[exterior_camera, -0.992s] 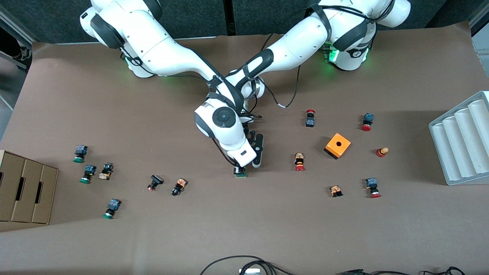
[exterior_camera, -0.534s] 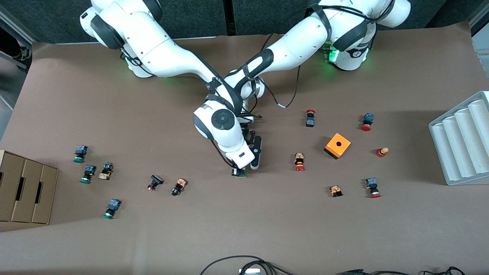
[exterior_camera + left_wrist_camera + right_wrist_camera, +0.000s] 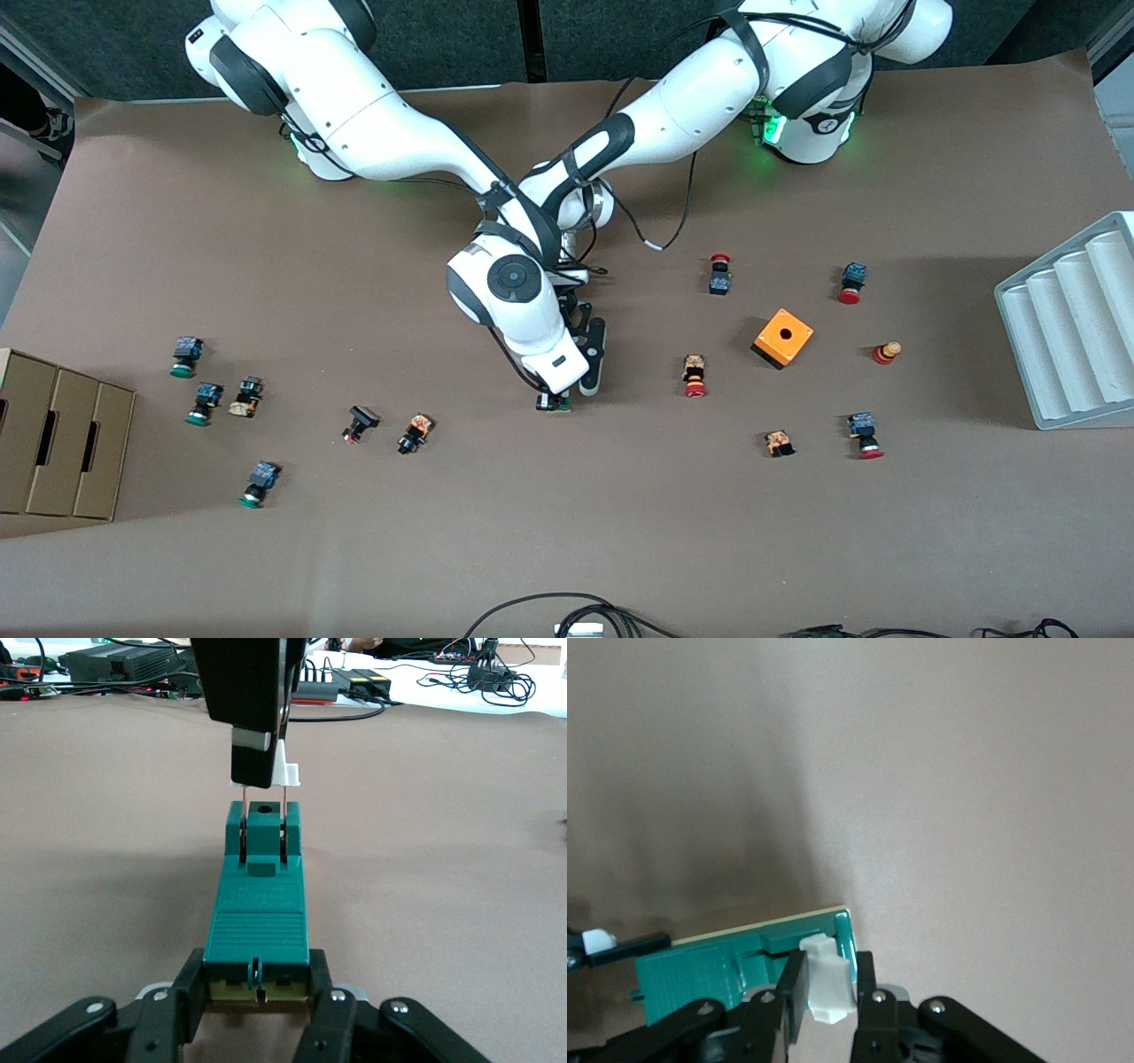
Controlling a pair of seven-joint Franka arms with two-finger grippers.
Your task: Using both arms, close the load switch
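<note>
The load switch (image 3: 257, 921) is a narrow dark-green block in the middle of the table. In the front view only its end (image 3: 555, 403) shows below the right hand. My left gripper (image 3: 257, 997) is shut on the block's near end, one black finger (image 3: 190, 992) on each side. In the front view the left gripper (image 3: 591, 377) shows beside the right hand. My right gripper (image 3: 828, 992) is shut on the white piece (image 3: 827, 983) at the other end, reaching down onto it from above (image 3: 261, 762). The right gripper (image 3: 555, 392) stands directly over the switch.
An orange box (image 3: 783, 337) and several red-capped buttons (image 3: 695, 377) lie toward the left arm's end. Green-capped buttons (image 3: 184, 356) and a cardboard box (image 3: 53, 443) sit toward the right arm's end. A white ridged tray (image 3: 1072, 328) stands at the table edge. Cables (image 3: 567, 613) lie nearest the front camera.
Both hands, with the switch between them, have hardly moved. Both grips stay the same.
</note>
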